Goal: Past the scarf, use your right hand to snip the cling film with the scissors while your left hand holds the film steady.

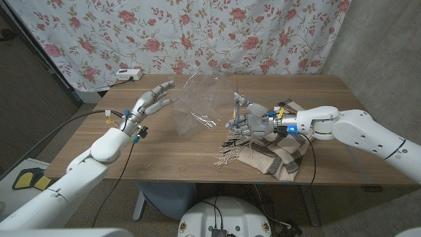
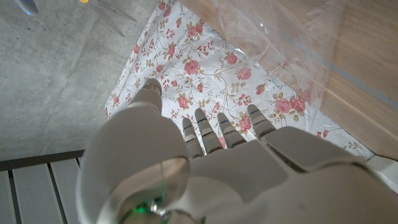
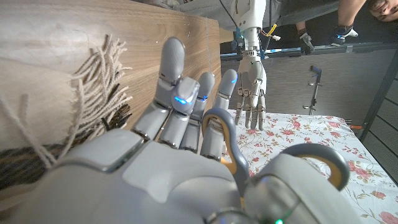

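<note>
Head view: your left hand [image 1: 150,101] is hovering over the table [image 1: 164,155] with fingers spread, grasping nothing. Just to its right, the film [image 1: 197,99] is standing crumpled on the wood, apart from those fingertips. Further right, your right hand [image 1: 253,120] is gripping the scissors [image 1: 237,108], blades pointing up, beside the film's right edge. The scarf [image 1: 263,151] is lying directly under and behind that hand, its fringe toward the left. In the right wrist view, the scissor loops are showing at your thumb.
</note>
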Robot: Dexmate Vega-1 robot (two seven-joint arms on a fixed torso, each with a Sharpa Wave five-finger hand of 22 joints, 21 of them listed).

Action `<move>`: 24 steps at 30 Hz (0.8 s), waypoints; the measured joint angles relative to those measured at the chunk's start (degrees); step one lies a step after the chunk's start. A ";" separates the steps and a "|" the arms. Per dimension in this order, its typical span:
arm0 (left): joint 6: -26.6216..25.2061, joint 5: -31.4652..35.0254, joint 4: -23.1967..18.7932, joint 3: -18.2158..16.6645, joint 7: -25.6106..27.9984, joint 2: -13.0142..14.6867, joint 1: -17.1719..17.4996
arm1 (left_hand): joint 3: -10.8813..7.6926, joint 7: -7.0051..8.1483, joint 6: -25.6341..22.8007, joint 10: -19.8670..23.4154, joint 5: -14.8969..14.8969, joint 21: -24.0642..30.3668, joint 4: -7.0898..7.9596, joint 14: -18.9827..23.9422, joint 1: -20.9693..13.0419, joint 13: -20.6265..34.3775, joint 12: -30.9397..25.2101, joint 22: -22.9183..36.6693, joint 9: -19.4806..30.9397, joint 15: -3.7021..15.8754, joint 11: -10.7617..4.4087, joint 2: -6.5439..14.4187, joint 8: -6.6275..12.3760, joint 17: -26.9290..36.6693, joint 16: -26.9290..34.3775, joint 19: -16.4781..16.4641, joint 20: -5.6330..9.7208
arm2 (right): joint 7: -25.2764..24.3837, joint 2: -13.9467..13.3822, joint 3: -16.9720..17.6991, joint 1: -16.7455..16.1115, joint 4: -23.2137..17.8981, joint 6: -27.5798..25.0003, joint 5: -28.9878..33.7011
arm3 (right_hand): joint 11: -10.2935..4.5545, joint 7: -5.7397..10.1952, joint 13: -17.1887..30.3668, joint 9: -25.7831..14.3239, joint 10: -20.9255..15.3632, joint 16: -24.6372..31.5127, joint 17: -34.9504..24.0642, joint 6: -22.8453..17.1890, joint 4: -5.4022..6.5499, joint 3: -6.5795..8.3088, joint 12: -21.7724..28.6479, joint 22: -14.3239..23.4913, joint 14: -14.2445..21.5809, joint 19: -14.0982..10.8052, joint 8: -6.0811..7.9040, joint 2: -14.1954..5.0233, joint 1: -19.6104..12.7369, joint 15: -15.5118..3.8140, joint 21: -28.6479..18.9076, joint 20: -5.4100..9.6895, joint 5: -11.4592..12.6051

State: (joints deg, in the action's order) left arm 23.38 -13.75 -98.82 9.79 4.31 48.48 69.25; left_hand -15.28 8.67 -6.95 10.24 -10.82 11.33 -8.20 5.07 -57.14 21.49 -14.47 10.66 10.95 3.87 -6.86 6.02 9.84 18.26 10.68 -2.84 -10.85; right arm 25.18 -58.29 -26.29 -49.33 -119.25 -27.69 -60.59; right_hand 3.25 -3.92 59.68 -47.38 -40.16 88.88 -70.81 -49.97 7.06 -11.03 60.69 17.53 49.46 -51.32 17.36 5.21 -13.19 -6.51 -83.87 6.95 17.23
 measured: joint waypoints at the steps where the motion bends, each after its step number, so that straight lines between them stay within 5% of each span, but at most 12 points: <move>1: -0.11 0.04 -0.16 0.04 -0.01 0.40 0.01 | -0.20 -0.64 2.90 -1.59 0.00 0.00 -0.23 -0.08 -0.21 -0.30 0.83 0.00 -0.04 -0.08 0.81 0.21 -0.11 -0.56 0.16 0.00 0.00 | 0.02 0.00 0.00 0.00 0.00 0.00 0.00 | 0.00 0.00 0.00 0.00 0.00 0.00 0.00 0.00 -0.03 -0.03 0.00 0.00 0.00 0.00 0.00 -0.18 -0.18 0.00 0.00 0.00 0.00; 8: -2.70 1.26 -1.04 0.26 -0.24 2.50 -0.12 | -0.28 -1.61 7.28 -5.55 0.00 0.39 -0.43 -2.79 -0.53 -1.11 2.40 0.00 -0.03 -1.32 2.76 0.53 0.36 -2.52 -0.30 0.00 0.00 | 0.11 -0.03 0.12 0.01 0.05 0.00 -0.01 | 0.00 -0.19 -0.39 0.01 0.01 0.00 0.00 -0.19 -0.03 -0.03 0.00 -0.26 0.04 0.00 -0.21 -0.48 -0.48 0.03 0.00 0.00 0.00; 24: -13.03 12.37 -4.79 2.18 4.17 7.21 -1.22 | 0.41 -0.88 6.54 -6.07 0.00 0.39 0.26 -4.07 0.93 -1.84 2.40 0.01 -0.03 -2.04 2.67 -0.48 1.03 -4.17 -0.30 0.30 -0.31 | 0.14 -0.16 0.47 0.09 0.34 0.37 0.07 | 0.00 -0.19 -0.80 -0.02 0.21 0.00 -0.01 -0.19 -0.18 -0.19 0.52 -0.55 0.19 0.00 -0.42 -1.09 -1.99 0.17 0.00 0.00 0.00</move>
State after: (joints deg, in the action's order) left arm 10.35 -1.38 -103.61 11.97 8.48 55.69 68.03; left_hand -14.87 7.79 -0.41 4.17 -10.81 11.72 -7.93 1.00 -56.21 19.66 -12.07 10.66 10.92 1.83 -4.19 5.55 10.87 14.09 10.38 -2.54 -11.16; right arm 25.32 -58.44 -25.82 -49.23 -118.91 -27.32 -60.52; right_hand 3.25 -4.10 58.87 -47.40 -39.95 88.88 -70.82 -50.15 6.87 -11.22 61.21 16.99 49.66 -51.32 16.94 4.11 -15.18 -6.34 -83.87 6.95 17.23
